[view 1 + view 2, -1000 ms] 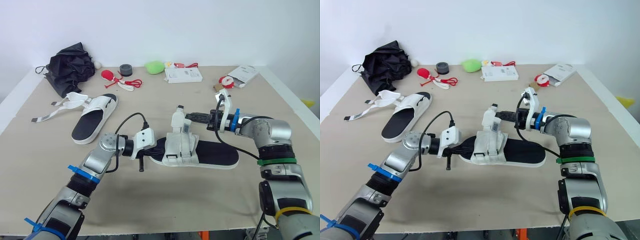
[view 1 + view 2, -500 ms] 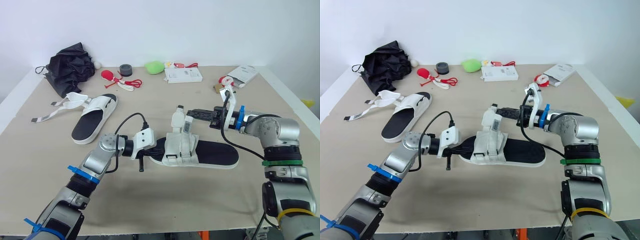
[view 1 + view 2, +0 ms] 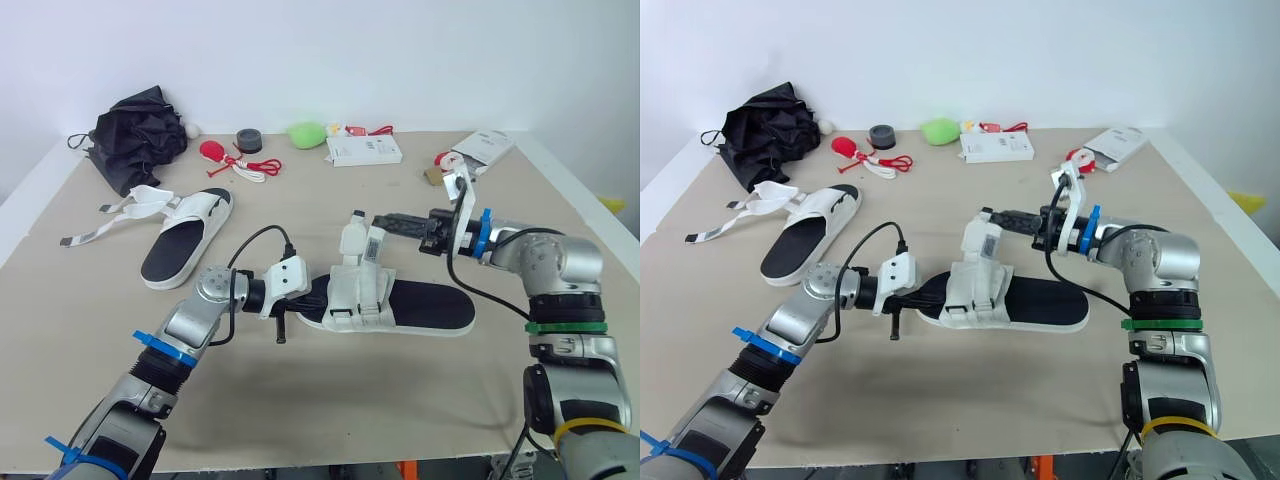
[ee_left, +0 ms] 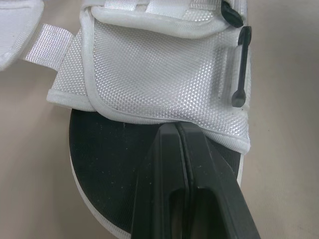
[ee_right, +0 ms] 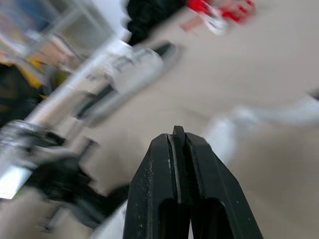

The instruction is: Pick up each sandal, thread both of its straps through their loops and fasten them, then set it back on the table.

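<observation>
A white sandal with a black insole (image 3: 425, 308) lies mid-table, toe toward my left arm. My left gripper (image 3: 312, 296) is shut, its fingertips (image 4: 169, 137) pressed on the black insole right at the edge of the white upper (image 4: 159, 74). One strap (image 3: 353, 233) of this sandal stands upright, and my right gripper (image 3: 380, 221) is shut on its top end, a little above the sandal. The second sandal (image 3: 187, 233) rests to the far left with its straps (image 3: 108, 217) lying loose on the table.
Along the back edge sit a black folded umbrella (image 3: 140, 135), a red cord bundle (image 3: 238, 160), a black roll (image 3: 250, 140), a green lump (image 3: 307, 132), a white box (image 3: 364, 150) and a white packet (image 3: 485, 148). Cables hang from both wrists.
My right gripper has risen a little and drawn back toward the right, lifting the strap more upright. The left gripper and the sandal have stayed put.
</observation>
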